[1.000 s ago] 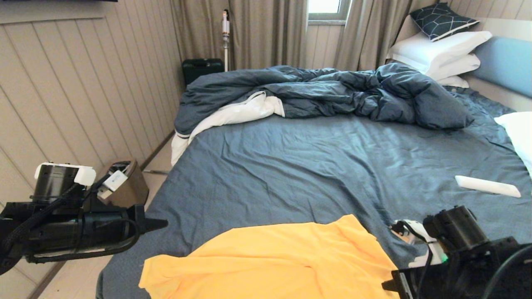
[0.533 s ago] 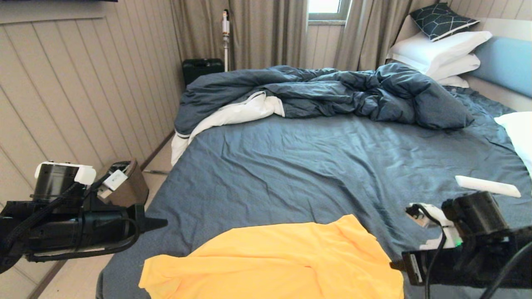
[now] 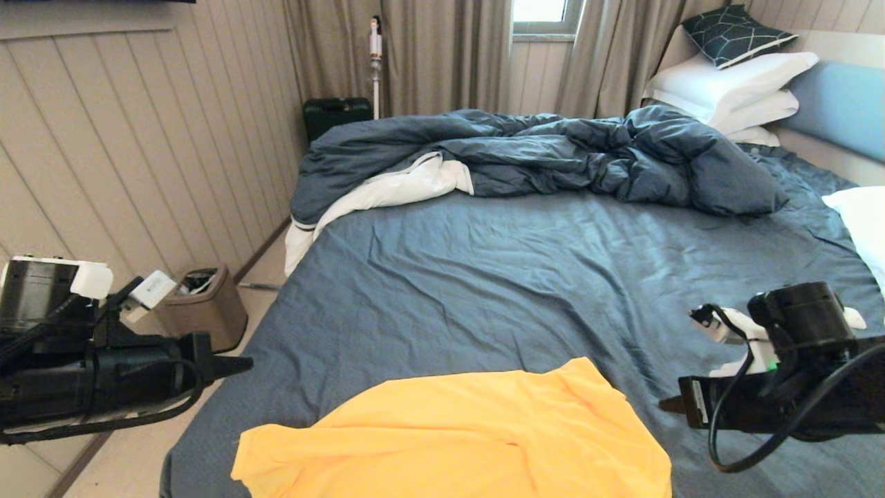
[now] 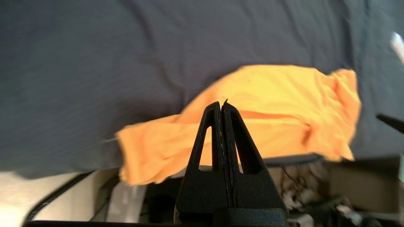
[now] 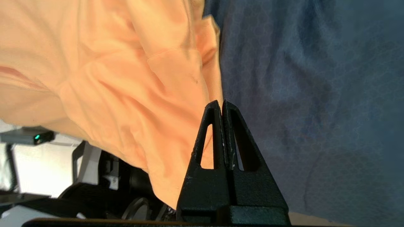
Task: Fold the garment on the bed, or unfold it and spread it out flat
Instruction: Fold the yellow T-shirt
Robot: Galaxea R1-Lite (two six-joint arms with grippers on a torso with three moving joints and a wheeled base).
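The garment (image 3: 449, 436), a bright yellow-orange T-shirt, lies rumpled on the near edge of the bed (image 3: 518, 277), on the slate-blue sheet. My left gripper (image 3: 245, 361) hangs over the floor off the bed's near left corner, pointing toward the shirt and clear of it. Its fingers are pressed together on nothing (image 4: 221, 104), with the garment (image 4: 268, 94) beyond them. My right gripper (image 3: 664, 403) hovers just right of the shirt's right edge, pointing left. It is shut and empty too (image 5: 220, 103), with the garment (image 5: 110, 78) lying beside the tip.
A bunched dark blue duvet (image 3: 539, 152) with white lining lies across the far half of the bed. White pillows (image 3: 733, 83) are stacked at the headboard. A waste bin (image 3: 204, 311) stands on the floor by the panelled wall, behind my left arm.
My right arm has lifted and drawn back to the right, away from the shirt's edge. My left arm has shifted left, away from the bed. The shirt lies as before.
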